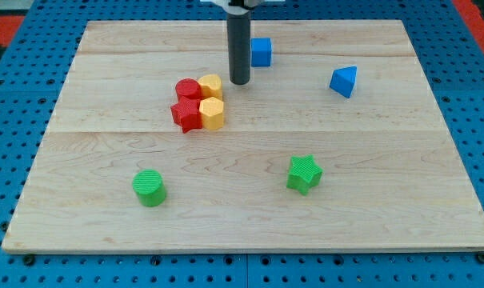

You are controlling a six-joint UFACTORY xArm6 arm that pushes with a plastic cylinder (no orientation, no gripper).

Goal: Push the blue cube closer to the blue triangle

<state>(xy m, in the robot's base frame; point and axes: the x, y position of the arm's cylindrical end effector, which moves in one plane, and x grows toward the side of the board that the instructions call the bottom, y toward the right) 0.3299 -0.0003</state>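
Camera view: my tip [239, 82] just left of blue cube [261, 52], slightly nearer, beside yellow block [211, 86]; no jaws, plain rod. Blue triangle [344, 81] well apart, right of cube. Judged: push barely begun, whole gap left

Bright, even overhead light fills the sharp, glare-free view, and the blocks cast only faint, soft shadows on the pale wooden board [250, 208].
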